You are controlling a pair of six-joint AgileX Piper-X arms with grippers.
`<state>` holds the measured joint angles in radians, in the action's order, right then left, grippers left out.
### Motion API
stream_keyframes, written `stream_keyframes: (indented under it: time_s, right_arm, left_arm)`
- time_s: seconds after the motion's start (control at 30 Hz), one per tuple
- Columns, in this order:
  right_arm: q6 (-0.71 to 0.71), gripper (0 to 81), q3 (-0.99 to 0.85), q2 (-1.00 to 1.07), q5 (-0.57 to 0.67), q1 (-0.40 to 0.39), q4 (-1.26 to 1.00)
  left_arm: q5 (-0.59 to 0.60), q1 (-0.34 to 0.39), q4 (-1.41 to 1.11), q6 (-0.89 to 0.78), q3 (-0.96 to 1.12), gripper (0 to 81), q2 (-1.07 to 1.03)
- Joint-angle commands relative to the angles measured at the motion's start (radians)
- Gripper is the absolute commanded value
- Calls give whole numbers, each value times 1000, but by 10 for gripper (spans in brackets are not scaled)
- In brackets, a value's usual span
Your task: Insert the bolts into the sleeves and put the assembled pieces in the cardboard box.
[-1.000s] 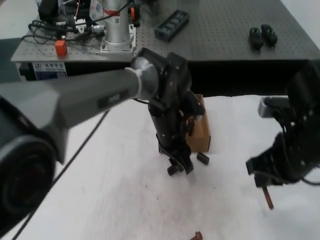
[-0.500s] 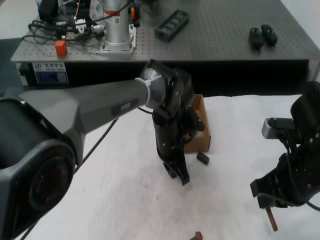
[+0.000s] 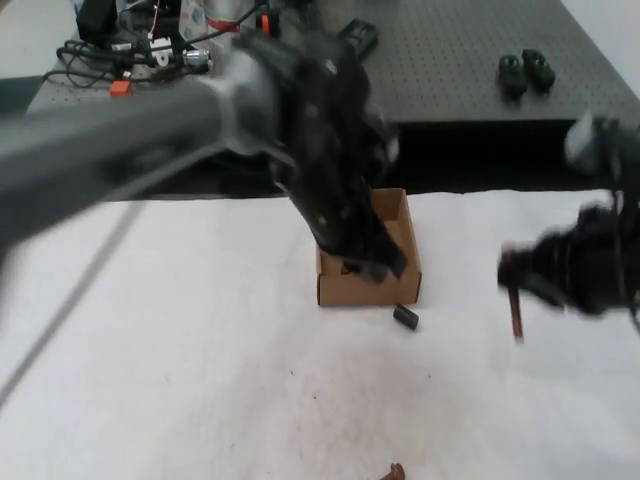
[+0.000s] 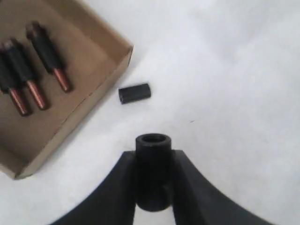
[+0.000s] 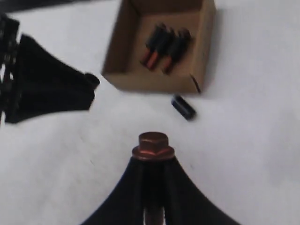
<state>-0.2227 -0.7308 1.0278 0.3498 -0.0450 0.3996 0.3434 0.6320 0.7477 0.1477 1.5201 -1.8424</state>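
Holding a black sleeve [image 4: 153,146] upright btw its two fingers, the left pincer [image 4: 153,161] was closed tight on it, w/ the sleeve's open bore facing the wrist cam. In the high view that pincer hung above the white-covered surface [image 3: 200,380], right at the front of the cardboard box [image 3: 345,290]. The box sat open-topped w/ three assembled pieces [image 4: 21,70] lying side by side on its floor, black sleeves on, copper shanks sticking out. A loose sleeve [image 4: 134,93] lay on its side on the surface just outside the box, near a front corner, not touching the wall. The right pincer [image 5: 153,171] was clamped on a copper bolt [image 5: 153,146], hex head poking out past the fingertips toward the wrist cam, shank pinched btw the fingers. In the high view that arm was off to the right, well apart from the box, w/ the bolt's shank hanging down below the pincer, clear of the surface. A small copper part [image 3: 393,471] lay at the near edge of the high view, cut off by the frame; couldn't tell exactly what it was.
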Motion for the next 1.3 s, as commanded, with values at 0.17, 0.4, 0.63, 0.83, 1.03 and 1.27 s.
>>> stream_keyframes:
  time_s: [0.17, 0.4, 0.63, 0.83, 1.03, 1.27]
  right_arm:
    - [-254, 27, -3, -10, 80, -101, -470]
    - [-316, 27, -3, 0, 64, -184, -631]
    - [-316, 27, -3, 24, 91, -211, -624]
    - [-316, 27, -3, 41, 117, -226, -608]
    - [-270, 27, -3, 41, 117, -226, -553]
    - [-271, 27, -3, 41, 148, -226, -525]
  left_arm:
    - [243, 3, -528, -290, -426, 7, 341]
    - [271, 3, -807, -382, -605, 7, 502]
    - [347, 5, -863, -403, -627, 7, 529]
    - [353, 4, -863, -406, -627, 7, 529]
    - [349, 4, -863, -409, -627, 7, 529]
    - [295, 4, -863, -412, -627, 7, 529]
